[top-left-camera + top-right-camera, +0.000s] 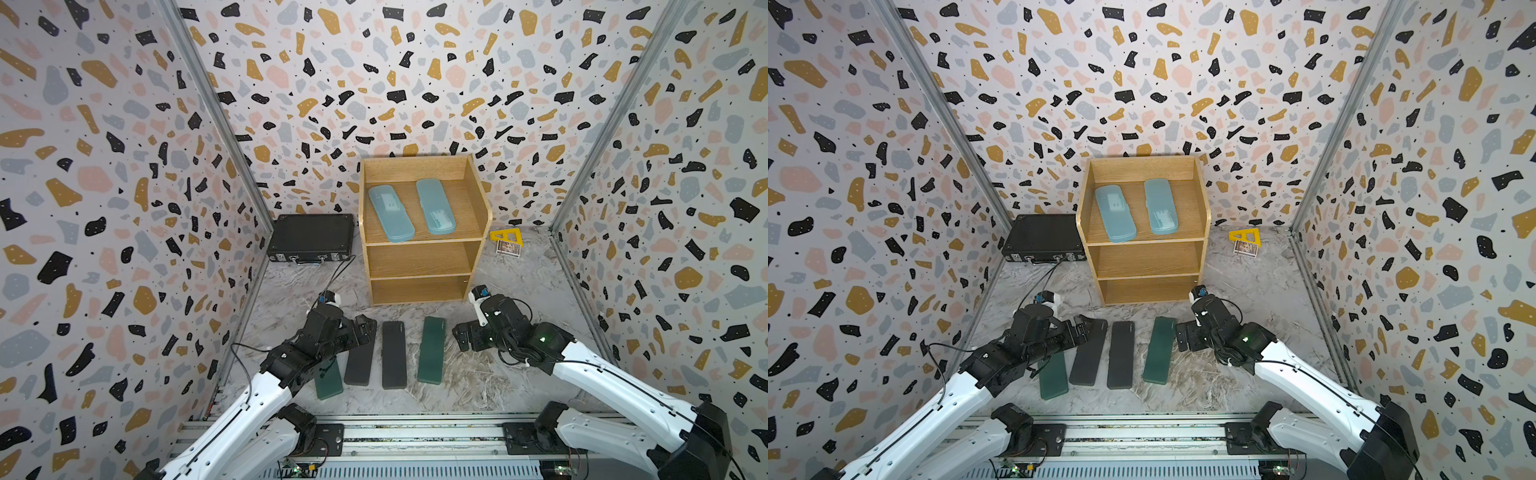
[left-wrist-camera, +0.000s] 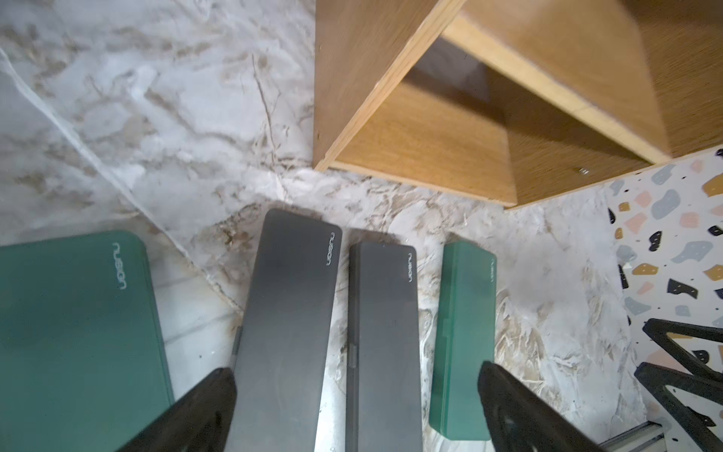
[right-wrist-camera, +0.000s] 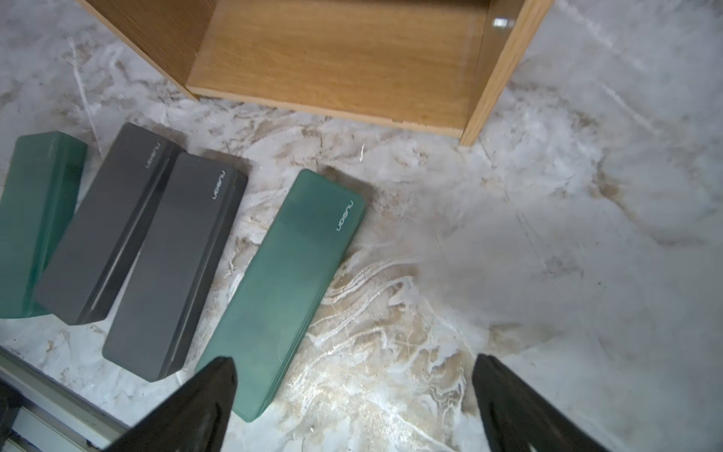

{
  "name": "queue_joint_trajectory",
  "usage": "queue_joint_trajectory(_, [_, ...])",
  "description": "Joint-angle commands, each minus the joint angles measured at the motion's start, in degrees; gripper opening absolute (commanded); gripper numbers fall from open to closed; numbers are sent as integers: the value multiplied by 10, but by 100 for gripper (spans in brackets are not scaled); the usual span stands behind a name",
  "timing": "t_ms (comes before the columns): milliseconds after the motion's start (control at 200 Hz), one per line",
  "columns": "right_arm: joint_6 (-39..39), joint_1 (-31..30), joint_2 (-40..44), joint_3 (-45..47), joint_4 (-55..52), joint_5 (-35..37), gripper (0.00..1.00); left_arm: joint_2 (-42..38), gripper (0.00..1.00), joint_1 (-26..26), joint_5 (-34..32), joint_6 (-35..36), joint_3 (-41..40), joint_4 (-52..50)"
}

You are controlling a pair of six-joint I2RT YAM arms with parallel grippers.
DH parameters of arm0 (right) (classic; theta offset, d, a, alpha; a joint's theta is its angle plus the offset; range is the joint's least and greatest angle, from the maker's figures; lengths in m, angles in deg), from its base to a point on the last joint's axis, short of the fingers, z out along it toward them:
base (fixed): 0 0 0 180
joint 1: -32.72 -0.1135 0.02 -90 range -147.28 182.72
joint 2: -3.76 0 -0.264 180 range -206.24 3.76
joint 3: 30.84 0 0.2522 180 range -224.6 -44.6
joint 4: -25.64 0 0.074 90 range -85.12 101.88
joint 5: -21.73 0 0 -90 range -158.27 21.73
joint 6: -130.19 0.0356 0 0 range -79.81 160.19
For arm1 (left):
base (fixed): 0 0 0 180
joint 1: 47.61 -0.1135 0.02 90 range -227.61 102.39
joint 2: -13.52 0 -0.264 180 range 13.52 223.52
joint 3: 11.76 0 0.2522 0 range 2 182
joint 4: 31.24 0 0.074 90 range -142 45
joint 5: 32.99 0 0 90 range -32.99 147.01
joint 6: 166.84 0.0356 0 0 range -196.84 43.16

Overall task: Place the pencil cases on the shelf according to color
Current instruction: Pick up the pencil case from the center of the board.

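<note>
The wooden shelf [image 1: 417,261] stands at the back with two light-blue pencil cases [image 1: 390,212] [image 1: 435,205] on its top tier. On the floor in front lie a green case [image 1: 328,383] partly under my left arm, two black cases [image 1: 360,360] [image 1: 394,354] and another green case [image 1: 431,350]. My left gripper [image 1: 362,328] is open above the far ends of the black cases [image 2: 285,313] [image 2: 383,332], holding nothing. My right gripper [image 1: 464,337] is open just right of the green case [image 3: 289,281], over bare floor.
A black briefcase [image 1: 311,243] lies left of the shelf, with a cable running past it. A yellow triangular ruler [image 1: 505,235] and a small card box [image 1: 508,247] lie to its right. Patterned walls close in three sides. The arms' rail [image 1: 415,432] runs along the front.
</note>
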Motion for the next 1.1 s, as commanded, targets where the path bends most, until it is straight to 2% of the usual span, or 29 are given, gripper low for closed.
queue_joint_trajectory(0, [44,1,0,26,-25,-17,100,10,100,0,28,-12,-15,6])
queue_joint_trajectory(365, [117,-20,-48,82,27,-33,100,53,100,32,29,-39,-65,50])
queue_joint_trajectory(626, [137,-65,-118,43,49,-9,100,115,100,66,10,-41,-62,80])
queue_joint_trajectory(666, [139,-70,-127,37,52,-6,100,120,100,67,9,-60,-62,86])
queue_joint_trajectory(1096, [182,-123,-192,-5,72,35,100,126,100,83,7,-86,-78,134])
